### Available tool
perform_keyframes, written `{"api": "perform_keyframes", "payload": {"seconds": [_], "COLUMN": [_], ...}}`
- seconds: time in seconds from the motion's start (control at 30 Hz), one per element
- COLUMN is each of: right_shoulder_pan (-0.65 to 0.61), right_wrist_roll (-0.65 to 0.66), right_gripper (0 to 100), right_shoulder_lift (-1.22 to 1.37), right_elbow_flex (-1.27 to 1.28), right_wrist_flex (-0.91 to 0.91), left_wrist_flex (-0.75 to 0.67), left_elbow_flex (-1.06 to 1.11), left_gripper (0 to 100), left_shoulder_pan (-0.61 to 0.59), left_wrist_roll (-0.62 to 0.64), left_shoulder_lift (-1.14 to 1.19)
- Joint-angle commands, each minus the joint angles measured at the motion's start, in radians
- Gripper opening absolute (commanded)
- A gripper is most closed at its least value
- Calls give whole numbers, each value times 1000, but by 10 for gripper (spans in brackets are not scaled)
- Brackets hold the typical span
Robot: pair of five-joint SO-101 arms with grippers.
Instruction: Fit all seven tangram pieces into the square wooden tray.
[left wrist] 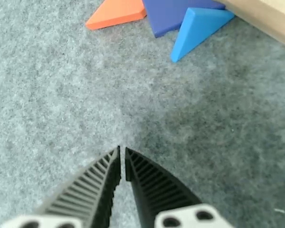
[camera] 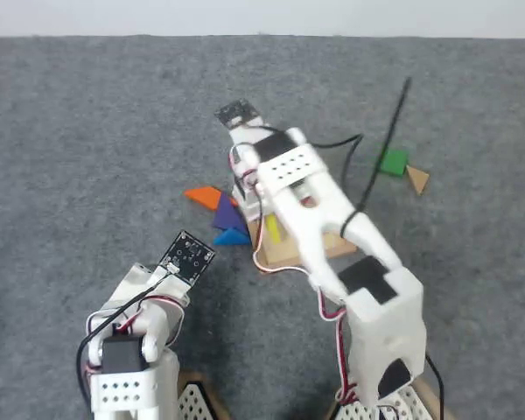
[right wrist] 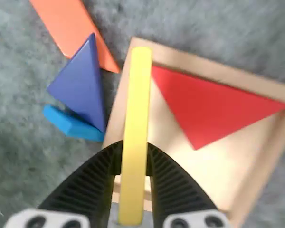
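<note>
High view: the grey-felted table runs edge to edge, its far edge just visible. The right arm reaches from the near edge to mid-table and hides most of the tray; only slivers of wood show under it. The left arm sits at the near left, cut off by the frame.

Right wrist view: the tray is cut off along one side. The right gripper is clamped on the yellow piece, which stands on edge and crosses the tray's rim; its near end is hidden between the fingers. The red triangle lies flat inside, its long side along one rim.

Just outside the tray's left rim lie three pieces. The orange piece is flat and partly cut off. The navy triangle overlaps the blue triangle, most of which is in view.

Left wrist view: the left gripper hangs over bare felt with its jaws closed to a slit, nothing between them. The three pieces sit ahead of it, close together and cropped.

Right of the tray, well apart from it, lie the green piece, crossed by a black cable, and just beside it the tan triangle.
</note>
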Motion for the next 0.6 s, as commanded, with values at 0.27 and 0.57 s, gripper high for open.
{"api": "perform_keyframes", "payload": {"seconds": [0.27, 0.57], "right_shoulder_pan": [-16, -13], "right_wrist_roll": [-310, -221], "right_gripper": [9, 71], "right_shoulder_lift": [64, 71], "right_elbow_flex": [-60, -58], "right_wrist_flex": [-4, 5], "left_wrist_flex": [3, 3], "left_elbow_flex": [-8, -8], "left_gripper": [12, 12], "left_shoulder_pan": [-5, -5], "left_wrist_roll": [-14, -14], "left_shoulder_lift": [-17, -17]}}
